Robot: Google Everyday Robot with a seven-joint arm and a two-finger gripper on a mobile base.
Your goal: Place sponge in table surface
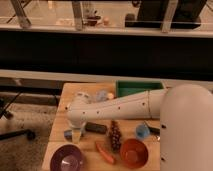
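One white arm reaches from the robot's bulky body at the right, across the table surface (57,131) toward its left edge, where it bends down. The gripper (76,133) hangs at the end of that bend, pointing downward just over the wood near the table's left side — its fingers stand spread wide, and nothing sits clamped between them. The sponge (68,133), a small pale blue-grey block, lies on the tabletop right beside the gripper's left side; whether a fingertip touches it cannot be told.

Just right of the gripper lies a flat black bar (96,128). Further right a bunch of dark grapes (115,135) stretches toward the front edge, with an orange carrot-like piece (104,152) lying diagonally beside it. A purple bowl (67,158) sits at the front left, an orange bowl (134,152) at the front right, and a small blue cup (142,132) stands behind the orange bowl. At the back of the table rests a green tray (135,87), and left of it — partly behind the arm — sit a few pale items too blurred to name.
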